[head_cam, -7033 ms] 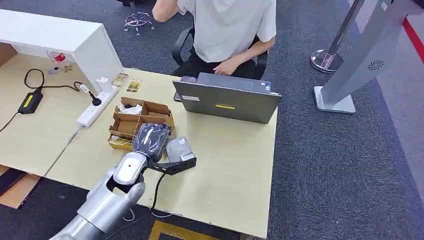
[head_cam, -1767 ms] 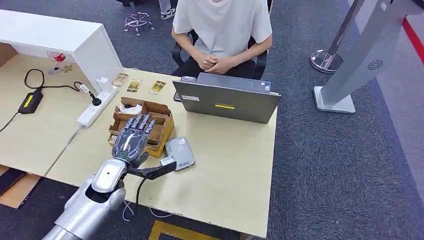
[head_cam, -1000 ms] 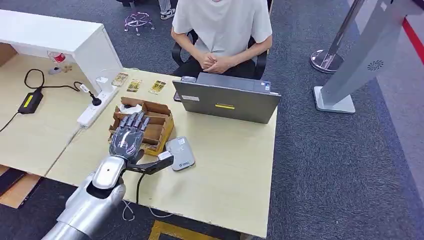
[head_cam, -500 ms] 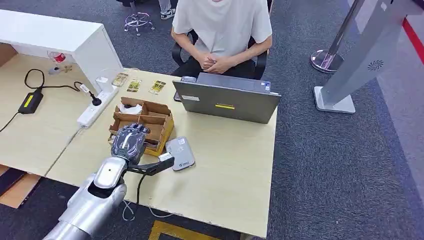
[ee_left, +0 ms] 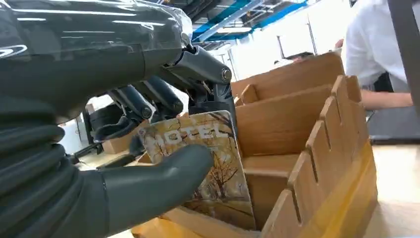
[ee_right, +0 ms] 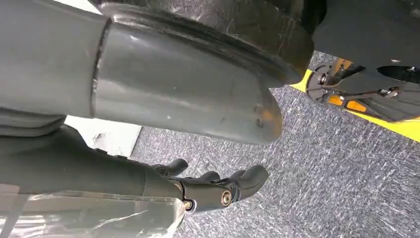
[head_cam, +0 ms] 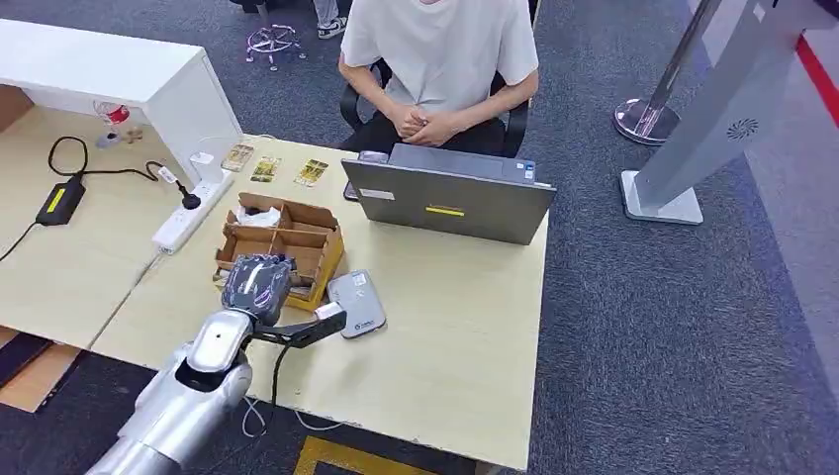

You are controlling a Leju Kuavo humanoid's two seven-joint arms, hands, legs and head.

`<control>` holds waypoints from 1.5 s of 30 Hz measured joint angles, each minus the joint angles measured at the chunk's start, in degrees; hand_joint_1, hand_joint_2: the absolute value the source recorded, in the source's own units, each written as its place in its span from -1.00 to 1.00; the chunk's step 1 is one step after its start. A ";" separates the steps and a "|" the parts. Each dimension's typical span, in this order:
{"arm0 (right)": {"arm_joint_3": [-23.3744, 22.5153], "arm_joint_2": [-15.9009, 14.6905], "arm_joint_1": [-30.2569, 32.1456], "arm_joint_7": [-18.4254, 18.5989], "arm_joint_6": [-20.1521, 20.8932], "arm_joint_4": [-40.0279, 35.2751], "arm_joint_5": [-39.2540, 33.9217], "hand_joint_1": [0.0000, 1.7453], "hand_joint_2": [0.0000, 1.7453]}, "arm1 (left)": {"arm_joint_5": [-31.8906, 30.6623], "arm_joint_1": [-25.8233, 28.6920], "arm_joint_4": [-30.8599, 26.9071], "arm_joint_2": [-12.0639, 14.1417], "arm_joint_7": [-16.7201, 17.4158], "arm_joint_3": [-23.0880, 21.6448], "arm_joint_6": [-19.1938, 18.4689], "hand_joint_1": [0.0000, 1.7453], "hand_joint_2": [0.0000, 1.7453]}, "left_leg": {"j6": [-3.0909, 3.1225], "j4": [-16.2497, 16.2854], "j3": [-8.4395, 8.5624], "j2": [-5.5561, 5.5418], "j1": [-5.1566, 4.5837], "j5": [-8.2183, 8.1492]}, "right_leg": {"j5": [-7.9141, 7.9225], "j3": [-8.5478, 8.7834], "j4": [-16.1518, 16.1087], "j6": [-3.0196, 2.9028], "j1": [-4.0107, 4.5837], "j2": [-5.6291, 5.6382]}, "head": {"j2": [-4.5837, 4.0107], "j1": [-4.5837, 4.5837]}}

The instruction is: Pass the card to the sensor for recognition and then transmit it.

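Fingers of left hand (head_cam: pixel 257 282), earlier spread, now curled into cardboard divider box (head_cam: pixel 317 259), thumb (ee_left: pixel 158 181) and fingers pinching hotel card (ee_left: pixel 210 168) upright in its slot. Sensor (head_cam: pixel 356 302) beside box. Right hand (ee_right: pixel 218 191) hanging, fingers loosely curled, empty.

Yellowish tree-printed card (ee_left: pixel 208 163), brown box (ee_left: pixel 307 148)

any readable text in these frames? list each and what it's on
"MOTEL" (first letter partly covered, may be "HOTEL"): on the card held by the left hand in the box.
Laptop lid, yellow sticker and white label: too small to read.
Sensor markings: too small to read.
Three cards on the table near the power strip: print unreadable.
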 joint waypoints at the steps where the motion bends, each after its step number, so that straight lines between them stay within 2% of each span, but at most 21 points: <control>1: 0.00 0.00 0.00 0.00 0.00 0.00 0.09 -1.00 -1.00 | 0.00 0.00 0.00 -0.04 0.00 0.09 0.74 1.00 1.00 | 0.00 0.00 0.00 0.00 0.00 0.00 | 0.00 0.00 0.00 0.00 0.00 0.00 | 0.00 0.00; 8: 0.00 0.00 0.00 0.07 -0.02 0.02 0.26 -1.00 -1.00 | 0.72 0.11 -1.53 -0.33 -1.44 0.31 3.67 1.00 1.00 | 0.00 0.00 0.00 -0.01 0.00 0.01 | 0.00 0.00 0.00 0.00 0.00 -0.01 | 0.00 0.00; 13: 0.00 0.00 0.02 0.07 -0.09 0.02 0.15 -1.00 -1.00 | 2.65 0.13 -6.58 -0.37 -2.91 0.31 4.06 1.00 1.00 | 0.00 0.01 0.00 0.00 0.00 0.01 | 0.02 0.00 0.00 0.01 0.00 0.00 | 0.00 0.00; 18: -0.02 0.00 0.04 0.28 -0.20 0.04 0.20 -1.00 -1.00 | 6.23 -0.63 -14.19 -0.35 -4.83 0.28 5.04 1.00 1.00 | 0.00 0.02 0.01 -0.01 0.00 0.01 | 0.02 -0.01 0.00 0.02 0.00 -0.01 | 0.00 0.00; 20: 0.00 0.00 0.03 0.48 -0.13 0.04 0.61 -1.00 -1.00 | 5.46 -2.35 -16.76 -0.28 -5.31 0.28 7.85 1.00 1.00 | 0.00 0.02 0.01 -0.03 0.00 0.01 | 0.02 0.01 0.00 0.02 0.00 -0.04 | 0.00 0.02; 23: 0.50 0.00 0.04 0.72 0.72 0.04 2.41 -1.00 -1.00 | -1.39 -6.16 -17.90 0.22 -5.73 0.28 17.54 1.00 1.00 | -0.01 0.02 0.02 -0.05 0.00 0.02 | 0.02 0.02 0.01 0.02 0.00 -0.04 | 0.00 -0.02; 24: 0.88 0.00 0.03 0.76 1.09 0.04 2.91 -1.00 -1.00 | -3.07 -7.84 -17.66 0.50 -5.90 0.31 18.82 1.00 1.00 | -0.01 0.02 0.02 -0.07 0.00 0.02 | 0.02 0.02 0.01 0.02 0.00 -0.07 | 0.00 -0.02; 27: 1.64 0.00 -0.07 0.74 1.97 0.04 3.89 -1.00 -1.00 | -5.16 -13.60 -13.35 1.46 -6.03 0.31 18.99 1.00 1.00 | -0.06 0.02 0.03 -0.10 0.01 0.09 | 0.09 0.03 0.03 0.03 0.01 -0.09 | 0.00 0.00; 30: 2.14 0.00 -0.03 0.76 2.01 0.07 4.04 -1.00 -1.00 | -4.06 -17.66 -8.91 1.66 -6.51 0.31 18.51 1.00 1.00 | -0.07 0.02 0.03 -0.09 0.01 0.16 | 0.12 0.01 0.05 0.03 0.01 -0.07 | 0.00 0.02; 33: 2.47 0.00 -0.09 1.09 1.99 0.11 4.07 -1.00 -1.00 | -2.84 -20.31 -5.40 1.42 -6.64 0.29 18.12 1.00 1.00 | -0.08 0.02 0.03 -0.08 0.01 0.16 | 0.12 0.01 0.05 0.03 0.00 -0.06 | 0.00 0.02; 37: 2.51 0.00 -0.09 1.27 1.88 0.13 4.00 -1.00 -1.00 | -1.94 -21.41 -3.50 0.98 -6.62 0.28 17.55 1.00 1.00 | -0.08 0.02 0.02 -0.05 0.00 0.16 | 0.12 0.00 0.04 0.03 0.00 -0.04 | 0.00 0.02; 38: 2.51 0.00 -0.08 1.31 1.88 0.13 3.96 -1.00 -1.00 | -1.44 -21.50 -3.37 0.81 -6.62 0.28 17.41 -1.00 1.00 | -0.08 0.02 0.02 -0.05 0.00 0.16 | 0.12 0.00 0.04 0.03 -0.01 -0.04 | 0.00 0.02; 40: 2.51 0.00 -0.09 1.40 1.79 0.13 3.85 -1.00 -1.00 | -0.26 -21.52 -3.28 0.57 -6.62 0.28 16.98 -1.00 1.00 | -0.07 0.02 0.01 -0.05 -0.01 0.15 | 0.12 0.00 0.03 0.03 -0.01 -0.05 | 0.00 0.02; 45: 2.51 0.00 -0.08 1.44 1.62 0.13 3.63 -1.00 -1.00 | 2.95 -21.52 -3.28 0.00 -6.64 0.22 12.96 -1.00 1.00 | -0.07 0.02 0.02 -0.05 0.00 0.16 | 0.13 -0.01 0.03 0.05 0.00 -0.05 | 0.00 0.04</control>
